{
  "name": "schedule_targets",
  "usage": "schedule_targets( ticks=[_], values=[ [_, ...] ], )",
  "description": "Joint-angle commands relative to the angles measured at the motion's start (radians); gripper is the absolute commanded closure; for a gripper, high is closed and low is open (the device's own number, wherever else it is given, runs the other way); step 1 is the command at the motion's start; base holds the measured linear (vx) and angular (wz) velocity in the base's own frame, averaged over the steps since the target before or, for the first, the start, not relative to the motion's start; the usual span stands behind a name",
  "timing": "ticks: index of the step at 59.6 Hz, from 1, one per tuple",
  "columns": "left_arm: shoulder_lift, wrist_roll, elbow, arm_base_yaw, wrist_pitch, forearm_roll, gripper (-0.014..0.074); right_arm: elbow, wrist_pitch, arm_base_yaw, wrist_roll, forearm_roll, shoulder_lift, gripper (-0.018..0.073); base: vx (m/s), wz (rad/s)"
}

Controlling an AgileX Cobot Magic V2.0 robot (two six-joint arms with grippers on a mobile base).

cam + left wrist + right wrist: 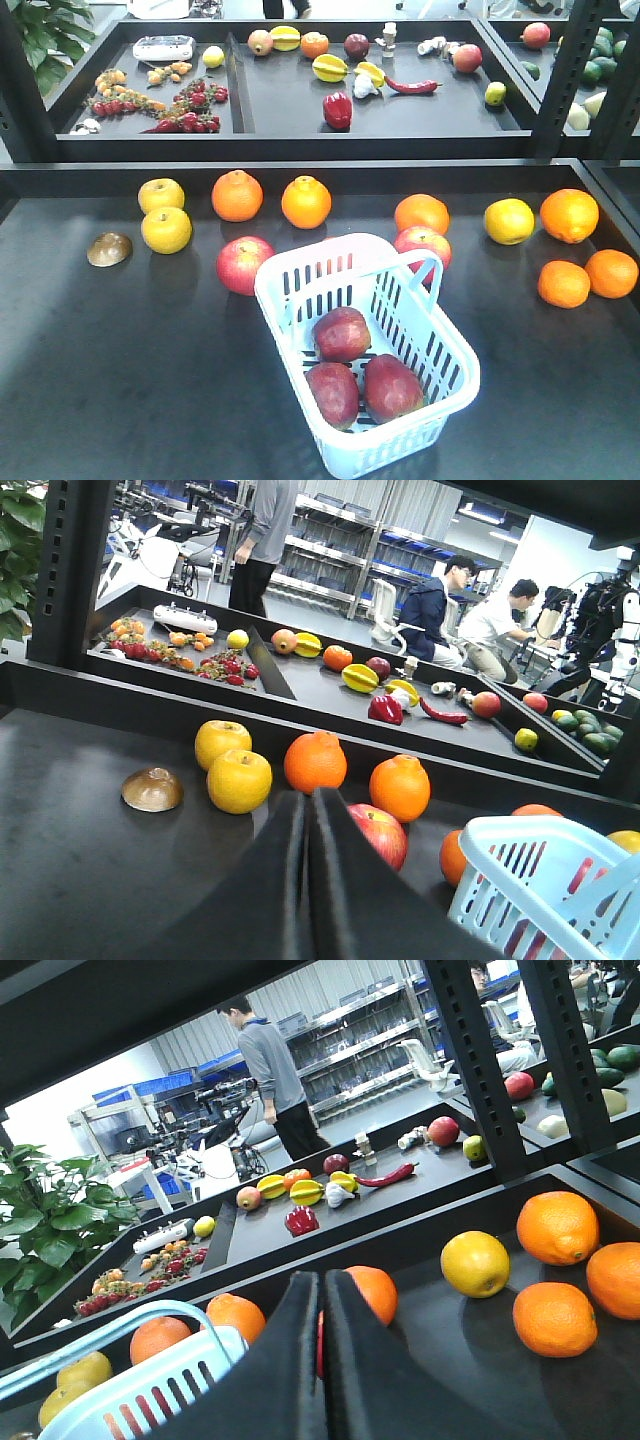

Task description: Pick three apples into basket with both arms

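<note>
The 3 apples (357, 375) lie together inside the basket (300, 260), touching one another: 1 toward the back, 2 side by side nearer the front. The basket sits tilted on the dark table (110, 380), its loop handle (425, 270) raised over the far end.

From the left gripper (308, 880), whose fingers are pressed together with nothing between them, the basket appears low and to the right. Just beyond its tips sits a red-yellow apple (378, 832), with 2 oranges (315, 761) behind that. Farther left are 2 yellow apples (238, 780) and a brown shell-like piece (152, 789).

The right gripper (322, 1370) is likewise clenched on nothing. The basket shows low to its left, an orange (372, 1290) sits right behind its tips, and a yellow fruit (475, 1263) and 3 more oranges (555, 1318) lie off to its right.

Beyond both grippers a black shelf tray (250, 140) holds mixed fruit and vegetables.
</note>
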Motion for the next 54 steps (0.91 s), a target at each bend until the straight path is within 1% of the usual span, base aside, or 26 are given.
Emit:
schedule_targets(
  ticks=[1,54],
  values=[
    [-0.014,-0.003,-0.025,0.004,-0.07,-0.002,0.0602,0.014,-0.073,-0.006,-0.003,-0.013,-0.011,0.0564,0.0,0.0],
    [-0.014,-0.003,-0.025,0.004,-0.07,-0.003,0.0602,0.014,-0.073,-0.006,-0.003,-0.013,-0.011,0.0564,0.0,0.0]
  ],
)
